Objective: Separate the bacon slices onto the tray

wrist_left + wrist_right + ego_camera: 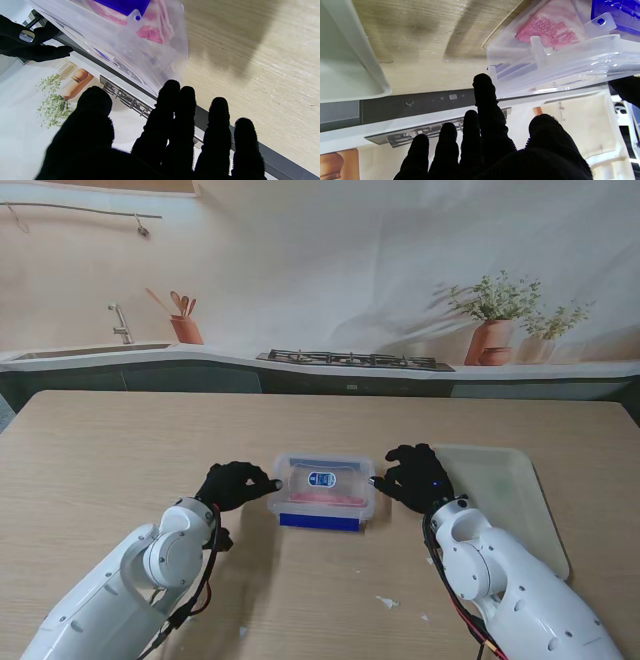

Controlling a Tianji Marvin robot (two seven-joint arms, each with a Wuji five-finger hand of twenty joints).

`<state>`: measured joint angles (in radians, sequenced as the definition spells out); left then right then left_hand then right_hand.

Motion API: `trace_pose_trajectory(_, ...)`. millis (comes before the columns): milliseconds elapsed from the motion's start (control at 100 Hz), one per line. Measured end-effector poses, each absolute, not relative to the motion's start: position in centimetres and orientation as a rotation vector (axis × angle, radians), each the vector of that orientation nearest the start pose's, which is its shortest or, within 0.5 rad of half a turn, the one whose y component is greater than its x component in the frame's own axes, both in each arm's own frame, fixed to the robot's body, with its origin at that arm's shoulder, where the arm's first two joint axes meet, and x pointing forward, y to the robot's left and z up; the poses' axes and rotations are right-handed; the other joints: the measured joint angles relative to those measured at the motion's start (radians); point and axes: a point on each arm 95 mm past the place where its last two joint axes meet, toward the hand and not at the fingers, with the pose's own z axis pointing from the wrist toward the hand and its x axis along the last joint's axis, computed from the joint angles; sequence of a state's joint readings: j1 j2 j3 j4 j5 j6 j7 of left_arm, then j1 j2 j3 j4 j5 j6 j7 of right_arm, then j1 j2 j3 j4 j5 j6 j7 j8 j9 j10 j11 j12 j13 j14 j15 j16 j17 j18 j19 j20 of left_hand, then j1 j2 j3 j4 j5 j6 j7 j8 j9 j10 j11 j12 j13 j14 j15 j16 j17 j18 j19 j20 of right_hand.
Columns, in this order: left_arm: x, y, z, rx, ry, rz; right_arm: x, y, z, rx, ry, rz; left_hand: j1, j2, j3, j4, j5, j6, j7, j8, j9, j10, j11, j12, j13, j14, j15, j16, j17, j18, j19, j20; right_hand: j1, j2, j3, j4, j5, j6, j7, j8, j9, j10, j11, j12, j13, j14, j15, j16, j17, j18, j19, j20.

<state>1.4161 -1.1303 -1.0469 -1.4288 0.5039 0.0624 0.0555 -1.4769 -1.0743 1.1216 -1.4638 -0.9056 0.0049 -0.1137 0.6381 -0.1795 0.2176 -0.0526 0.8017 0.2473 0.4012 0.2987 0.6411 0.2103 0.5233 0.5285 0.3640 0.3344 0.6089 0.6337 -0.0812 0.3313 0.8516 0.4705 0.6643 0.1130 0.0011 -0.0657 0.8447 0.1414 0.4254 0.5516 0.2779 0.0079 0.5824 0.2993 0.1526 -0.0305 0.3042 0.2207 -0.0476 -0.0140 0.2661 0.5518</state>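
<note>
A clear lidded plastic box with a blue clip on its near side stands at the table's middle; pink bacon slices show through its wall. My left hand is open at the box's left end, fingertips at its side. My right hand is open at the box's right end, fingers spread beside it. The pale green tray lies to the right of my right hand. In the left wrist view the box and bacon sit just past my fingers. The right wrist view shows the box, bacon and tray rim.
Small white scraps lie on the wooden table near me. A counter with a sink, a stove and potted plants runs behind the table's far edge.
</note>
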Motion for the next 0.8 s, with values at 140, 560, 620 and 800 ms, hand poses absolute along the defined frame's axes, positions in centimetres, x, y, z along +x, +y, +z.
trace_pose_trajectory(140, 42.7, -2.9, -35.7, -1.724, 1.307, -1.673, 41.9, -0.4, -34.8, 1.269, 1.477, 1.489, 0.0, 0.0, 0.0, 0.0, 0.0, 0.011, -0.004, -0.002, 0.0, 0.009, -0.001, -0.002, 0.0, 0.0, -0.004, 0.0, 0.0, 0.001, -0.012, 0.0, 0.011, 0.012, -0.001, 0.0, 0.01, 0.006, -0.002, 0.0, 0.0, 0.0, 0.0, 0.0, 0.0, 0.0, 0.0, 0.0, 0.0, 0.0, 0.0, -0.001)
trace_pose_trajectory(560, 43.1, -3.2, -35.6, -1.751, 1.327, -1.664, 41.9, 0.6, -35.1, 1.334, 1.505, 1.523, 0.001, 0.0, 0.0, 0.0, 0.0, 0.061, -0.012, -0.001, -0.018, 0.044, -0.007, -0.014, 0.0, 0.0, -0.018, 0.0, 0.0, 0.003, -0.039, 0.0, 0.024, 0.014, -0.011, 0.0, 0.024, 0.045, 0.003, -0.01, 0.029, 0.0, 0.0, 0.001, 0.0, 0.0, 0.0, 0.0, 0.0, 0.0, 0.0, -0.001)
trace_pose_trajectory(620, 43.1, -3.2, -35.6, -1.752, 1.328, -1.664, 42.0, 0.6, -35.1, 1.332, 1.509, 1.524, 0.023, 0.0, 0.0, 0.0, 0.0, 0.061, -0.012, -0.001, -0.019, 0.045, -0.007, -0.014, 0.0, 0.0, -0.018, 0.0, 0.0, 0.004, -0.041, 0.0, 0.025, 0.014, -0.011, 0.0, 0.029, 0.052, 0.003, -0.01, 0.029, 0.0, 0.0, 0.001, 0.0, 0.0, 0.001, 0.0, 0.0, 0.0, 0.0, -0.001)
trace_pose_trajectory(800, 43.1, -3.2, -35.6, -1.763, 1.329, -1.668, 42.0, 0.7, -35.1, 1.339, 1.509, 1.531, 0.025, 0.009, 0.0, 0.0, -0.001, 0.075, -0.022, -0.009, -0.027, 0.056, -0.01, -0.023, 0.0, -0.001, -0.021, 0.0, 0.0, 0.005, -0.08, 0.0, 0.036, 0.025, -0.012, 0.0, 0.038, 0.061, 0.004, -0.012, 0.029, 0.0, 0.0, 0.001, 0.0, 0.0, 0.001, 0.0, 0.0, 0.0, 0.0, -0.001)
